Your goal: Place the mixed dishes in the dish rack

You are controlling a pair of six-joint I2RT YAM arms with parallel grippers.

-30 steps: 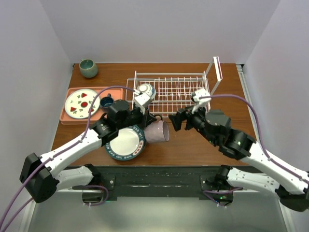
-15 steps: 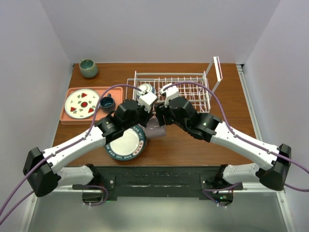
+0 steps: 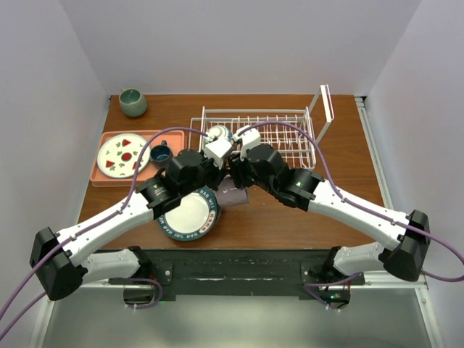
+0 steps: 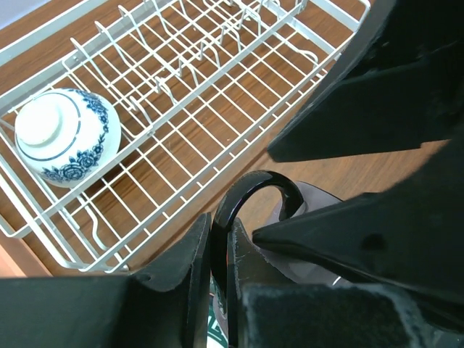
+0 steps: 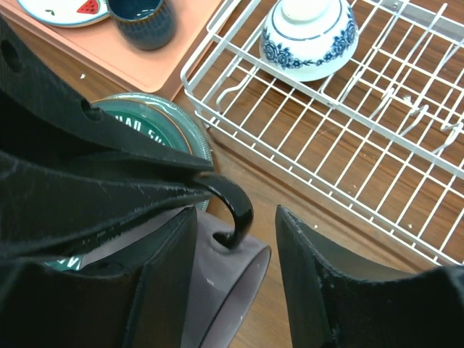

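The left end effector (image 4: 217,250) is clenched on the dark handle of the mug (image 5: 221,286). The mug is tipped on its side just in front of the rack (image 3: 284,113), beside the lettered plate (image 3: 187,217) on the bench (image 3: 290,217). The right end effector (image 5: 233,215) is released, one finger on either side of the handle. A bowl (image 5: 310,32) sits upside down in the rack's left end.

Bowl (image 5: 310,32) blue-floral white; mug (image 5: 225,286) pinkish; plate (image 3: 187,214) teal-rimmed, lettered; rack (image 3: 286,127) white.
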